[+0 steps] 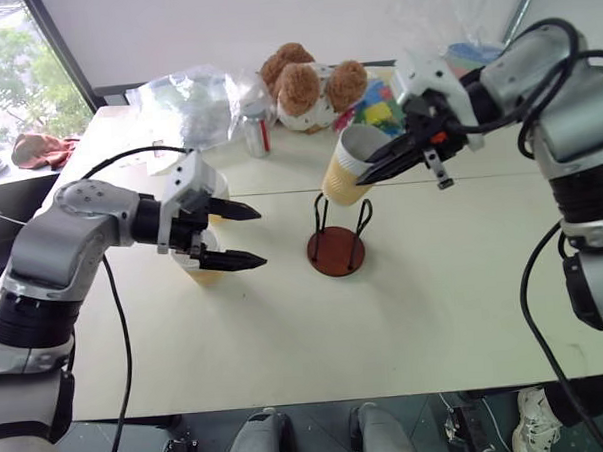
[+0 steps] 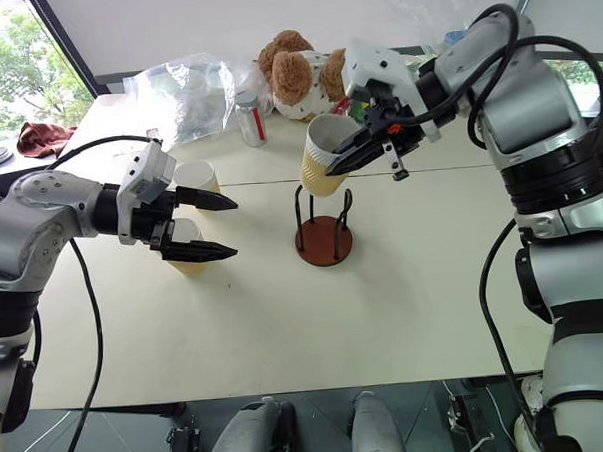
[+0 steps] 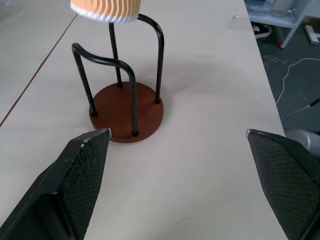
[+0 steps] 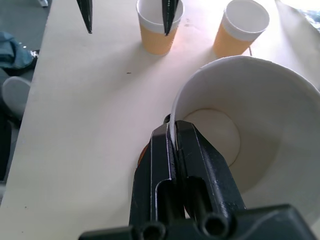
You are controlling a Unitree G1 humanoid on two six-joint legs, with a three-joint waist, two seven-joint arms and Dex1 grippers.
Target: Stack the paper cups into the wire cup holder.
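We see the wire cup holder (image 1: 335, 247) at the centre of the head view: a round reddish-brown disc base standing on the pale table, with two thin black wire loops rising upright from it. We see nothing seated inside the loops. Directly above it, a paper cup (image 1: 352, 165) with a white rim, white inside and yellow-orange ribbed wall hangs tilted, its mouth turned toward the upper right, its base just over the loop tops; black fingers pinch its rim. Two more paper cups (image 4: 158, 29) (image 4: 241, 26) stand upright on the table, side by side and apart, at centre left of the head view, well clear of the holder.
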